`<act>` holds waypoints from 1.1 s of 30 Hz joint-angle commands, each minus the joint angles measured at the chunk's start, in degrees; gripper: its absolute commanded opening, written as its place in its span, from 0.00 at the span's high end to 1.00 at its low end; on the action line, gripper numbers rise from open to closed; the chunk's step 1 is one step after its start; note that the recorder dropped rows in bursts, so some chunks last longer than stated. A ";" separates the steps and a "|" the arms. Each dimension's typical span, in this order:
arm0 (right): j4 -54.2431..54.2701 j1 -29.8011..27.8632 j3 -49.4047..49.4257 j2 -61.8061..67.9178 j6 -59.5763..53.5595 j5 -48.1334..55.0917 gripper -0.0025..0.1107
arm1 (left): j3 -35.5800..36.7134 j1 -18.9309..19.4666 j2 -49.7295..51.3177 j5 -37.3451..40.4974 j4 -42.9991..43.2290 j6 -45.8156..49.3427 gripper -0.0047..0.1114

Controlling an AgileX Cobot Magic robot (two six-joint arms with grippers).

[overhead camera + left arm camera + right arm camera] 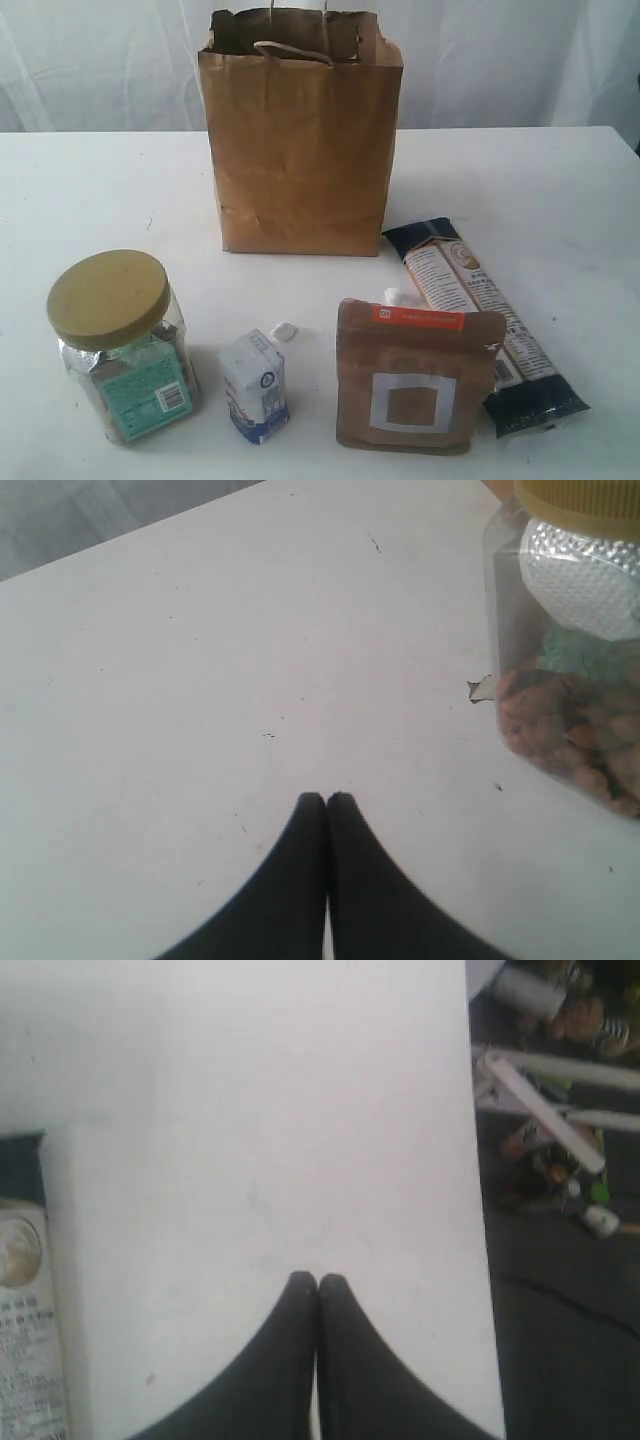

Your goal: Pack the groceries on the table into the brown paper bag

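**Both grippers empty; jar sits by the left, packet by the right**

Left gripper point(326, 798): the 2 fingers are pressed together, nothing between them, tips well above bare table point(100, 190); the clear jar point(570, 680) stands just off to one side of the tips and slightly ahead, upright, tan lid on; not touching.

Right gripper point(317, 1280): fingers likewise together and empty, over bare white surface close to the table's edge; the long dark packet point(25, 1290) lies flat off to the other side of the tips, apart from them; its long axis runs roughly along the direction the fingers point.

Exterior view: neither arm shows; 4 groceries visible on the table; jar at near left, small carton point(257, 385) beside it, brown pouch point(415, 375) standing right of centre, packet lying diagonally from the bag's right base corner towards the near right. The brown paper bag point(300, 140) stands upright behind them, mouth open; we cannot see inside it.

Judgement: nothing is in hand; the left arm is nearer the jar, the right nearer the packet. For the packet, we expect the jaws to open, shift sideways, and close across its narrow width without much wrist turn; the jar is wide and calls for a full opening.
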 commanded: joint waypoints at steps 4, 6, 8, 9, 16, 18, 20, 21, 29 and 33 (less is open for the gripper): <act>11.78 -0.69 19.28 -17.20 -0.13 -17.22 0.98 | 0.00 -0.28 -0.21 -0.07 -0.46 -0.06 0.96; 17.24 -0.69 25.78 -22.96 -0.24 -22.41 0.98 | 0.00 -0.28 -0.21 -0.07 -0.46 -0.06 0.96; 19.90 0.08 32.14 -30.76 -0.24 -29.45 0.98 | 0.00 -0.28 -0.21 -0.07 -0.46 -0.06 0.96; 19.90 0.35 34.75 -34.16 -0.35 -33.22 0.98 | 0.00 -0.28 -0.21 -0.07 -0.46 -0.06 0.96; 19.90 0.68 51.88 -64.96 -0.12 -39.82 0.98 | 0.00 -0.28 -0.21 -0.07 -0.46 -0.06 0.96; 19.90 0.68 51.88 -70.14 -0.35 -32.54 0.98 | 0.00 -0.28 -0.21 -0.07 -0.46 -0.06 0.96; 18.53 0.68 51.88 -73.94 -0.76 -26.27 0.98 | 0.00 -0.28 -0.21 -0.07 -0.46 -0.06 0.96; 16.66 0.68 51.88 -75.61 -0.51 -21.22 0.98 | 0.00 -0.28 -0.21 -0.07 -0.46 -0.06 0.96; 17.03 0.68 51.89 -78.52 -0.62 -11.90 0.98 | 0.00 -0.28 -0.21 -0.07 -0.46 -0.06 0.96; 11.03 0.68 53.29 -78.52 -0.33 -13.45 0.98 | 0.00 -0.28 -0.21 -0.07 -0.46 -0.06 0.96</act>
